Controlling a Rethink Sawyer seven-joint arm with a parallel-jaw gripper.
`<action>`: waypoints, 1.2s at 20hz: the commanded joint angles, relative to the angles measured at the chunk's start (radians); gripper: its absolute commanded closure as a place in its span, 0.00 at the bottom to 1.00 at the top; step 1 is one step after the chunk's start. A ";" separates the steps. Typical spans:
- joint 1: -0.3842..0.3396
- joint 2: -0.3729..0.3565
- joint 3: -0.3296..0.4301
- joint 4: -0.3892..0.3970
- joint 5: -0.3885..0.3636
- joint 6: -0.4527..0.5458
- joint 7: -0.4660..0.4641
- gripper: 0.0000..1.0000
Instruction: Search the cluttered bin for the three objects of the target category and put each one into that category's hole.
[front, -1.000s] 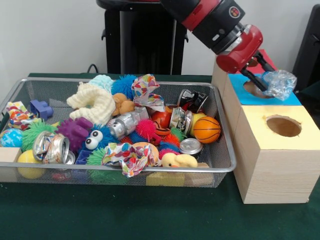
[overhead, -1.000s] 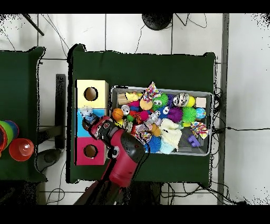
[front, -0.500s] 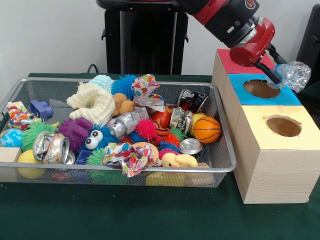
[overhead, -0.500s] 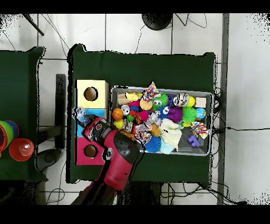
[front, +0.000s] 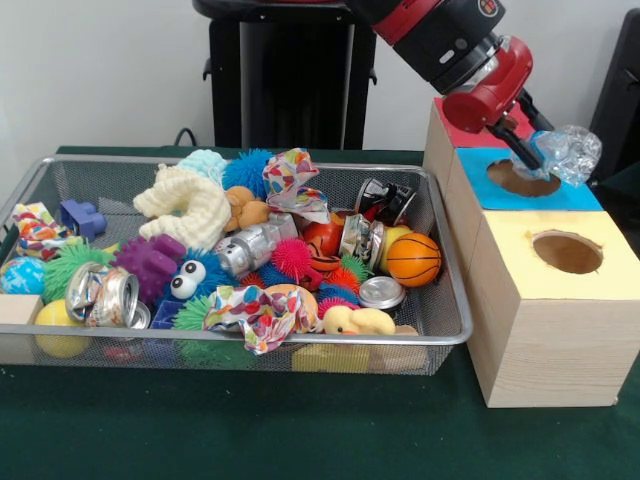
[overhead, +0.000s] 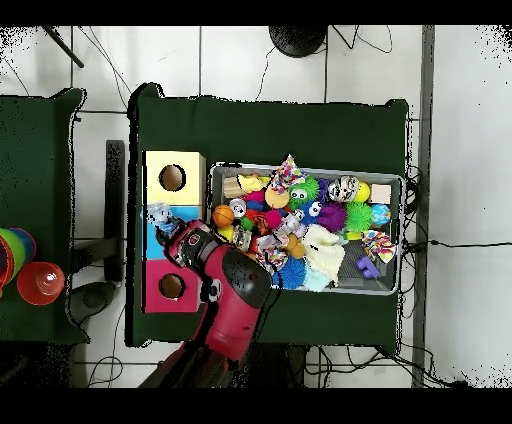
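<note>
Arm (front: 440, 40): glossy red shell with black cylindrical segments between. A small round red-and-white emblem sits on the black wrist section. A silver ring separates wrist from the red rounded end housing. Claw (front: 528, 158): thin dark fingers. Overhead, the arm body appears red with black joints.

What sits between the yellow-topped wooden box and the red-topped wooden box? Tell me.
The blue-topped wooden box, in both views; the gripper holds a crumpled clear plastic wad above its hole.
</note>
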 joint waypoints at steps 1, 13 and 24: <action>0.038 0.075 0.008 -0.128 0.092 -0.138 -0.256 1.00; 0.102 0.112 -0.042 -0.167 0.169 -0.102 -0.197 1.00; 0.059 0.201 -0.093 -0.100 -0.006 -0.071 -0.284 1.00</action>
